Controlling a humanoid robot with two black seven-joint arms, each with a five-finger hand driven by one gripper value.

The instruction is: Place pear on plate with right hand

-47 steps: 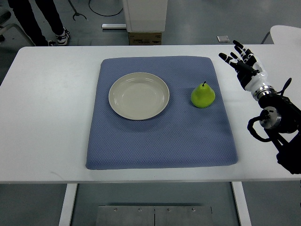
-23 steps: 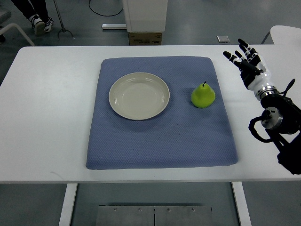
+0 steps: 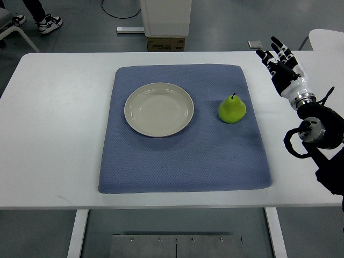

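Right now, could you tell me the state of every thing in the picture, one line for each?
pear: upright on the blue mat, stem up, not held
plate: empty, flat on the mat, left of the pear
blue mat: spread flat on the table
right robot hand: open, fingers spread, over the table's far right corner, away from the pear

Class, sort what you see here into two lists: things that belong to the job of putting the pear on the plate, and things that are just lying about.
Belongs to the job:
- pear, upright on the mat
- plate, empty
- right hand, fingers spread, holding nothing

Just lying about:
- blue mat
- white table
- cardboard box on the floor
- person's shoes
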